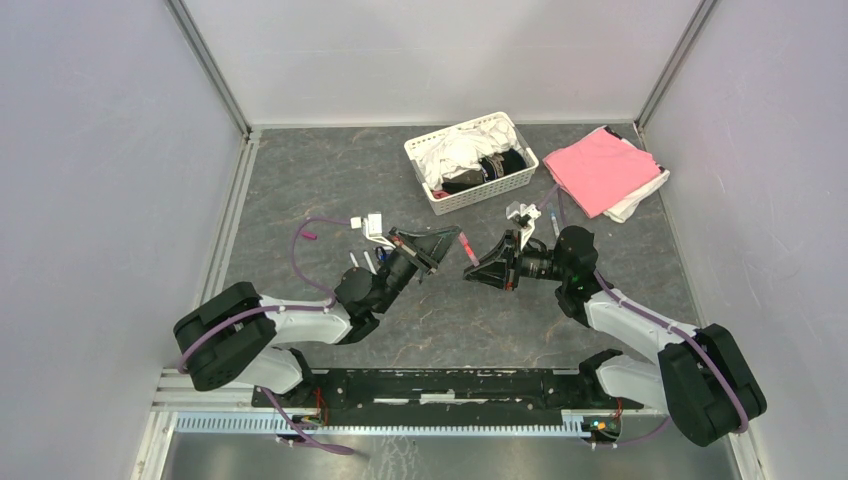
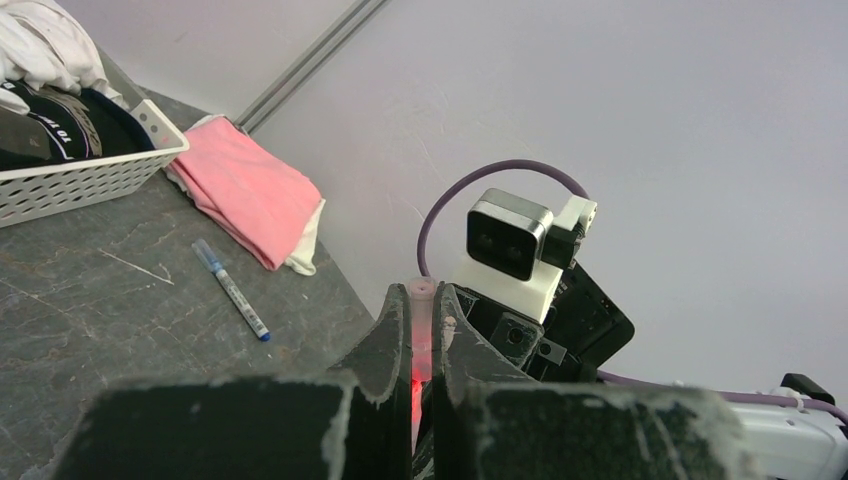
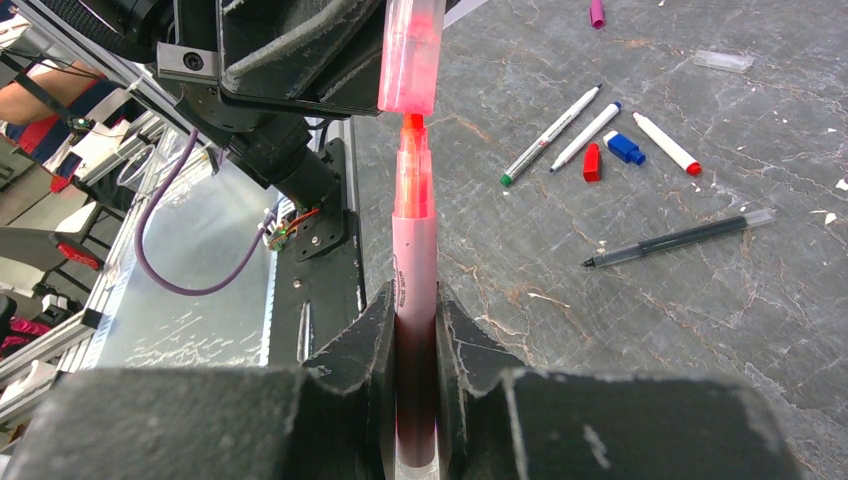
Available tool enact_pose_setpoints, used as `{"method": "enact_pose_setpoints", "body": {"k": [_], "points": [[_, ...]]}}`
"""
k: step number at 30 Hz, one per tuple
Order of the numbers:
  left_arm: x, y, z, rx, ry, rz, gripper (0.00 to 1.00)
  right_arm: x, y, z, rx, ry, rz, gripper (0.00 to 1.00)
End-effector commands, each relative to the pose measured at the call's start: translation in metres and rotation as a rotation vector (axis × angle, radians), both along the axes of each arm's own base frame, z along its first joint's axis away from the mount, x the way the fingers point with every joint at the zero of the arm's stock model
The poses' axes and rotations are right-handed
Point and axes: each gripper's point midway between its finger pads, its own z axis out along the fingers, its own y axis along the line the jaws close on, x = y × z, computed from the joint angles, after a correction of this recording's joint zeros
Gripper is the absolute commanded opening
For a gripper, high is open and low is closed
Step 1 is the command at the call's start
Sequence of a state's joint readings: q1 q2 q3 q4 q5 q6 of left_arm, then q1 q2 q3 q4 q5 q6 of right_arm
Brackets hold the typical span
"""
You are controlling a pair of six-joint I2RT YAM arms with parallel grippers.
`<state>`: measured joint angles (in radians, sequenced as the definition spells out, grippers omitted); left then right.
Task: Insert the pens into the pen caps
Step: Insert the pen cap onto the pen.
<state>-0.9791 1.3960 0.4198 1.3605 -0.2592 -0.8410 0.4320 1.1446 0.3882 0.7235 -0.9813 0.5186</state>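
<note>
My right gripper (image 3: 415, 305) is shut on a pinkish pen (image 3: 414, 250), whose orange tip (image 3: 412, 125) sits right at the mouth of a translucent pink pen cap (image 3: 410, 50). That cap (image 2: 422, 300) is pinched in my left gripper (image 2: 424, 295), which is shut on it. In the top view both grippers (image 1: 440, 250) (image 1: 483, 268) meet nose to nose above mid-table. On the table lie three white pens (image 3: 552, 133), a dark pen (image 3: 680, 238), a red cap (image 3: 591, 162), a blue cap (image 3: 624, 147) and a magenta cap (image 3: 596, 12).
A white basket (image 1: 470, 192) of clothes stands at the back. A folded pink cloth (image 1: 600, 168) lies to its right. A blue-ended pen (image 2: 230, 290) lies near the cloth. A clear cap (image 3: 722, 60) rests beyond the white pens. Side walls close in the table.
</note>
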Motion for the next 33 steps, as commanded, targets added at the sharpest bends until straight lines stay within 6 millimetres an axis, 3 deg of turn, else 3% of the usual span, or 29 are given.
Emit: {"method": "enact_pose_setpoints", "body": {"k": [1,12,23,33], "points": [[-0.007,-0.001,0.013,-0.06,-0.014,-0.03,0.02,0.005,0.001,0.011,0.015,-0.055,-0.015,0.0],[-0.005,0.003,-0.002,-0.015,0.019,-0.008,0.02,0.004,0.0,0.014,0.02,-0.069,-0.007,0.0],[-0.018,-0.016,-0.005,-0.001,0.019,-0.103,0.02,0.007,-0.001,0.011,0.007,-0.079,-0.023,0.0],[-0.038,-0.045,-0.031,0.255,0.0,-0.145,0.02,0.01,-0.002,0.01,0.0,-0.08,-0.037,0.0]]}}
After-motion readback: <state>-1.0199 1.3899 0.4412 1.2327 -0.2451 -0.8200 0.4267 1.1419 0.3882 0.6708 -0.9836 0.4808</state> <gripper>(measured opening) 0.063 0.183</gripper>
